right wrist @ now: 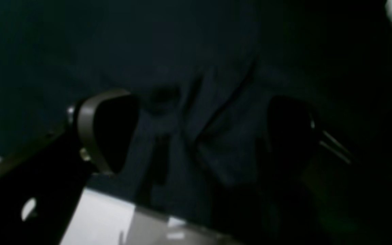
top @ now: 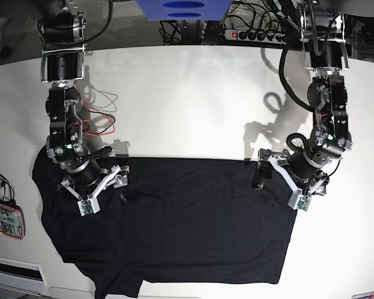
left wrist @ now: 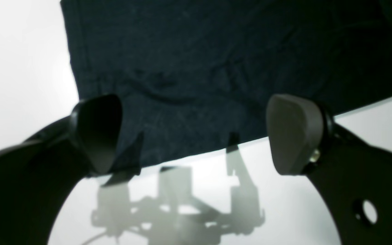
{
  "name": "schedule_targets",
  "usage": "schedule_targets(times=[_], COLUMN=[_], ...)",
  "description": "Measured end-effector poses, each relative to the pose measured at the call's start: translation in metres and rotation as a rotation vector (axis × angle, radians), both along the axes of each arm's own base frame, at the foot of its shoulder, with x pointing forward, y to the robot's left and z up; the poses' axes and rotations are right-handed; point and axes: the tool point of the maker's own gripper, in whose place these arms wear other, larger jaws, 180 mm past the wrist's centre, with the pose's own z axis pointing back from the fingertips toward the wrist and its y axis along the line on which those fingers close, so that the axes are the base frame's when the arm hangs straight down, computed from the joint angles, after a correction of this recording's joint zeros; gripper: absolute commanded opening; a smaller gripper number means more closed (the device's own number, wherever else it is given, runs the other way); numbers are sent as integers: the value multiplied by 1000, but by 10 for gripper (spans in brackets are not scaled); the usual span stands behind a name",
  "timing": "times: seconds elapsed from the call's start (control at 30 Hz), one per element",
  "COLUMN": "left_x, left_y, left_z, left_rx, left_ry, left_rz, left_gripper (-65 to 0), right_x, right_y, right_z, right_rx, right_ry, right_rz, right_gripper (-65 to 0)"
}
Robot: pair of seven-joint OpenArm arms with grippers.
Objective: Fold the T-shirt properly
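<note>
The table (top: 193,99) is white and carries the T-shirt (top: 174,224), black, spread flat across its near half with a straight upper edge. The left gripper (top: 277,177) stands over the shirt's upper corner at that edge, jaws spread wide, nothing between them. The right gripper (top: 103,187) stands over wrinkled cloth near the opposite upper corner, jaws likewise wide apart and holding nothing. Neither gripper's fingertips touch cloth.
</note>
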Motion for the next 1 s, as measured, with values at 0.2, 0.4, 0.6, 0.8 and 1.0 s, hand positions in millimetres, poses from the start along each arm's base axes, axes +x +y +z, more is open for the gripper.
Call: schedule_targets(times=[0.2,0.4,0.6,0.8,1.0], left_x=[-5,-40,-59,-68,-74], left_y=[-23,-70,-116,-161,-187], left_z=[5,-34,-33,-23,-17], left_rx=[18,277,495,535,508], left_ry=[-20,38,-48,-124,-151], left_rz=[-75,-282,-437,-512,-541], left_gripper=[0,0,0,0,0], right_x=[-2,6,7,40,48], right_y=[9,21,76,108,97], right_z=[17,52,55,121,105], right_rx=[-7,12,169,260,-63], right_ry=[-39,-141,-137,-294,-311], right_rz=[28,44,48,73,4], right_gripper=[-53,-53,-53,-53,-53])
